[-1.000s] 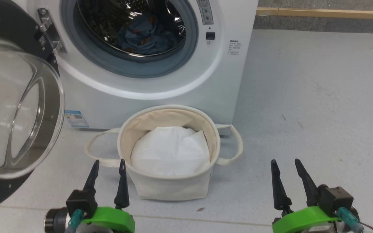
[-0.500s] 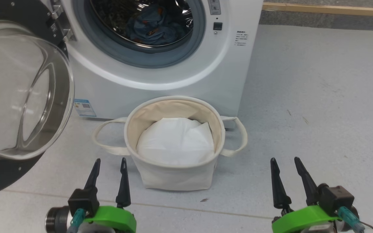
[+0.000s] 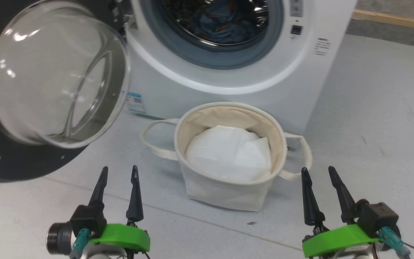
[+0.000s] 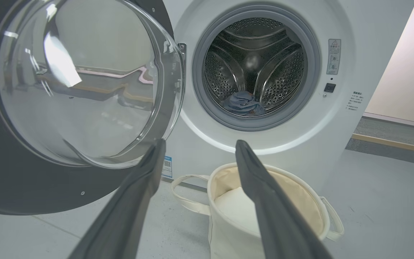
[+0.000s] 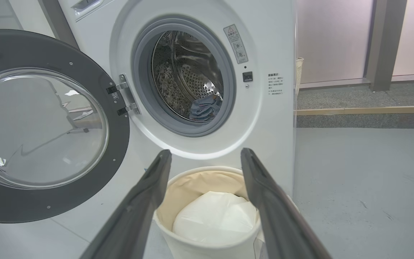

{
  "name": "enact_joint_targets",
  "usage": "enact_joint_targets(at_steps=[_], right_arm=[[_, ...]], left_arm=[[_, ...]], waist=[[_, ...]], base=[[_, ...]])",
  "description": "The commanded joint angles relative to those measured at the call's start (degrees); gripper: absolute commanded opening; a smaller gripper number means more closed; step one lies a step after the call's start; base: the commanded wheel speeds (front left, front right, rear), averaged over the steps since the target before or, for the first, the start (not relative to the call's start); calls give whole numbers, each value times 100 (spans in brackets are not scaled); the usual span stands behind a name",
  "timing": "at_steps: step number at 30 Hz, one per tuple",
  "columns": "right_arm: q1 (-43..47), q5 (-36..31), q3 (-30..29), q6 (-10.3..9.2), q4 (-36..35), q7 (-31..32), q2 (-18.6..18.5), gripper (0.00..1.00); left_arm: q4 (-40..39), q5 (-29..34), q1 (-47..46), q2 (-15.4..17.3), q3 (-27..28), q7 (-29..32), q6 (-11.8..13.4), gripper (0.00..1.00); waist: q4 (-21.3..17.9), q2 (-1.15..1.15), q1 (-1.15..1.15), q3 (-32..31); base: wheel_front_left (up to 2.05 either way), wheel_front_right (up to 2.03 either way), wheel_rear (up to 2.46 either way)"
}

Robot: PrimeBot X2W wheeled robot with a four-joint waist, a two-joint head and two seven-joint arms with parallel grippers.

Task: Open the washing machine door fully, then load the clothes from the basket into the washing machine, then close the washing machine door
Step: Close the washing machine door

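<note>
Left gripper (image 3: 119,169) and right gripper (image 3: 317,169) both spread empty in head view, washing machine door (image 3: 56,72) swung wide up-left, nearest left arm; left wrist: clothes (image 4: 243,102) in drum (image 4: 253,68); right wrist: basket (image 5: 207,180) holds just white liner (image 5: 214,217).

Head view: washing machine door (image 3: 54,72) runs off left + top edges, black rim slightly blurred. Top of washing machine (image 3: 228,82) cut off; clothes (image 3: 221,25) clipped by top edge, folds too dark to sort out. Blue label sticker (image 3: 135,102) + side print (image 3: 322,46): text too small to read. White liner sheet (image 3: 228,154) covers basket (image 3: 225,194) bottom; whatever's under it can't be told. Right wrist view: basket base cut by bottom edge.
</note>
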Motion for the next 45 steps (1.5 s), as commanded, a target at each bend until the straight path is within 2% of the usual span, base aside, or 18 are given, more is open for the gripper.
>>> enact_joint_targets(at_steps=[1,8,18,26,36,40,41,42,44,45], right_arm=[[-187,15,144,1,-212,-27,-15,100],[-232,29,257,1,-249,-27,-15,100],[-197,40,344,1,-213,-27,-15,100],[-168,39,395,1,-147,-27,-15,100],[-146,28,423,1,-131,-27,-15,100],[-129,57,480,1,-102,-27,-15,100],[-125,55,494,1,-82,-27,-15,100],[-121,51,494,1,-65,-27,-15,100],[-111,41,461,1,-37,-27,-15,100],[-106,40,444,1,-28,-27,-15,100]], left_arm=[[-245,-12,-199,39,205,-34,42,100],[-277,-46,-174,39,256,-34,54,100],[-309,-103,-148,39,406,-34,112,100],[-324,-110,-82,39,488,-34,132,100],[-360,-160,-19,39,500,-34,143,100],[-359,-474,-28,39,580,-34,60,100],[-382,-551,-34,39,601,-34,24,70],[-418,-666,-34,39,618,-34,-38,0],[-722,-1119,-73,39,754,-34,-199,0],[-961,-1613,-71,39,888,-34,-314,0]], waist=[[295,0,0,57],[945,0,0,87],[1418,0,0,16],[1607,0,0,-42],[1620,0,0,-56],[1597,0,0,-60],[1592,0,0,-66],[1584,0,0,-73],[1574,0,0,-87],[1566,0,0,-93]], base=[[0,0,0],[0,0,0],[0,0,0],[0,0,0],[0,0,0],[0,0,0],[0,0,0],[0,0,0],[0,0,0],[0,0,0]])
